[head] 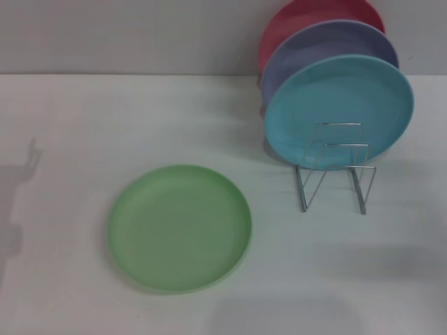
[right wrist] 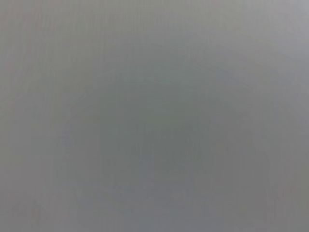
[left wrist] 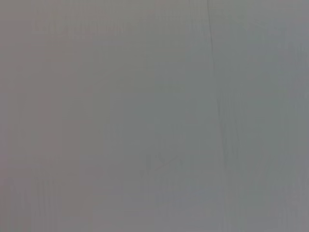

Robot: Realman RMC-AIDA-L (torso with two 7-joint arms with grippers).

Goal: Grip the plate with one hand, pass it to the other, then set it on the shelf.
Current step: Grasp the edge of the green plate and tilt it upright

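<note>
Spanning the whole scene: white table (head: 77,132). Lying flat near-left of centre: green plate (head: 179,227), untouched. Standing on edge far right, in the wire rack (head: 335,167): blue plate (head: 339,112) nearest, lavender plate (head: 307,49) behind, pink plate (head: 300,15) farthest. Front rack loops bare. Neither gripper visible; wrist views show only blank grey, so pincer state unknown.
</note>
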